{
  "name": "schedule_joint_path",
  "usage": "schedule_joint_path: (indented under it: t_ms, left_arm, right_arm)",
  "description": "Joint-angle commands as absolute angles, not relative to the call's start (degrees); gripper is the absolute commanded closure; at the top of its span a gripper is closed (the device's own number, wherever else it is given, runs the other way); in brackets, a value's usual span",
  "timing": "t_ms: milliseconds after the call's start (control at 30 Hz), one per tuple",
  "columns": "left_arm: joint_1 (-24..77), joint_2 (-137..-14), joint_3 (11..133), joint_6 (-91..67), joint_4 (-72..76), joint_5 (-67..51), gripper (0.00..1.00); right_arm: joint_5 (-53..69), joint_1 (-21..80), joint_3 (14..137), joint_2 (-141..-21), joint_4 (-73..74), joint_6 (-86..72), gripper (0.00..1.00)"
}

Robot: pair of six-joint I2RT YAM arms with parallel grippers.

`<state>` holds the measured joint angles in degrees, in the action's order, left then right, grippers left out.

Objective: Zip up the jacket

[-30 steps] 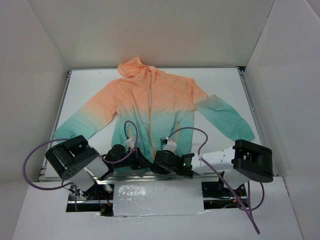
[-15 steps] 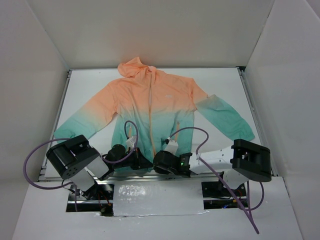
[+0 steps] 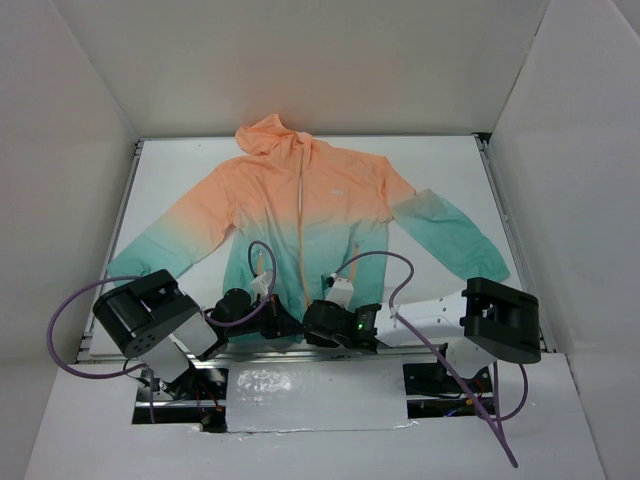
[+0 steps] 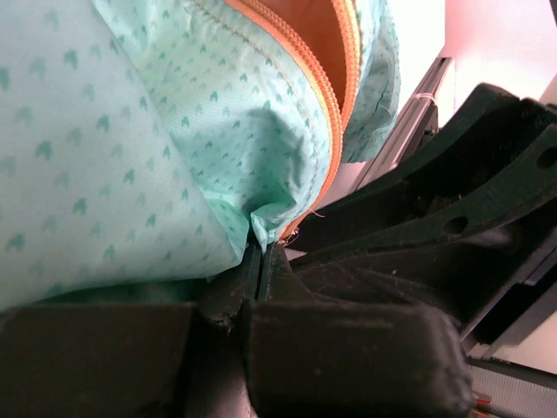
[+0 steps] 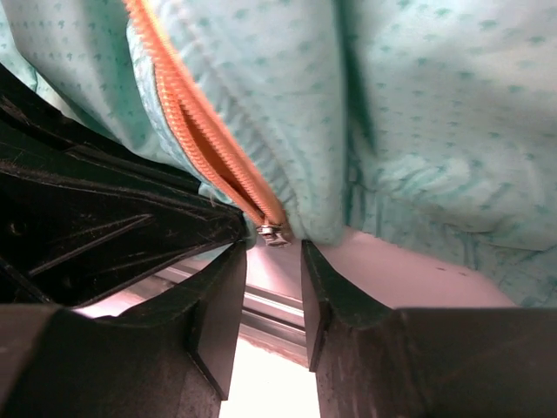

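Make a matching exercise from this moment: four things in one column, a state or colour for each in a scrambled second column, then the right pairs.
1. left gripper
2. right gripper
3. hood
4. zipper slider

A. peach-orange
B. open, jaws apart
C. small, silvery metal
D. shut, pinching the teal hem of the jacket

Pairs: 1-D, 2-B, 3-A, 4-C

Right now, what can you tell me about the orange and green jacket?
The thin hooded jacket, peach fading to teal, lies flat on the white table, hood far, sleeves spread. Tiny arrow marks dot its fabric. Its orange zipper gapes open at the hem. The left claw pinches the hem there; the open right claw hovers beside it.
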<state>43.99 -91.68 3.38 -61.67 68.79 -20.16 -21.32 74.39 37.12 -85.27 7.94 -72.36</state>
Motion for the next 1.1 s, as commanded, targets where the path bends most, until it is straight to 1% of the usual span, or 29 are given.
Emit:
schedule_joint_path:
  t_ms: [0,100,233,400,467,500,533,600,633,700,900,1067]
  left_arm:
    - [44.6,-92.1,3.7,-60.9,73.8,-24.0,1.00]
    - [44.5,-92.3,3.7,-60.9,74.1,-24.1,1.00]
    - [44.6,-92.5,3.7,-60.9,74.7,-24.4,1.00]
    - [44.6,-92.8,3.8,-60.6,74.6,-24.3,1.00]
    - [44.6,-93.0,3.8,-60.7,74.6,-24.3,1.00]
    - [44.6,-93.2,3.9,-60.7,74.7,-24.3,1.00]
    - [44.6,-93.3,3.8,-60.6,74.7,-24.3,1.00]
    - [44.6,-93.3,3.8,-60.6,74.7,-24.3,1.00]
    - [44.5,-93.4,3.8,-60.6,74.7,-24.4,1.00]
    - [44.6,-93.4,3.9,-60.6,74.9,-24.3,1.00]
    - [44.6,-93.9,4.0,-60.8,75.6,-24.9,1.00]
    - [44.6,-94.8,4.3,-60.9,76.5,-25.3,1.00]
  right_arm:
    - [-25.3,74.4,39.8,-90.1,12.7,-71.8,0.61]
    - [-25.7,74.5,43.3,-93.9,16.4,-72.3,0.66]
    - [-26.4,74.4,44.4,-95.3,18.8,-73.3,0.71]
    - [-29.7,74.4,46.8,-96.4,23.9,-75.1,0.73]
    - [-30.5,74.4,47.4,-96.7,26.5,-75.8,0.71]
    - [-30.8,74.4,47.3,-96.8,27.0,-75.8,0.69]
    - [-30.9,74.5,47.0,-96.2,27.6,-75.8,0.65]
    - [-31.5,74.5,45.8,-95.5,27.9,-76.4,0.61]
    - [-31.8,74.5,45.3,-94.8,28.0,-76.6,0.55]
    - [-32.3,74.5,45.3,-94.6,28.4,-76.6,0.54]
    - [-34.7,74.6,46.8,-94.9,31.0,-76.6,0.54]
    - [-36.4,74.7,49.8,-97.6,32.3,-74.5,0.58]
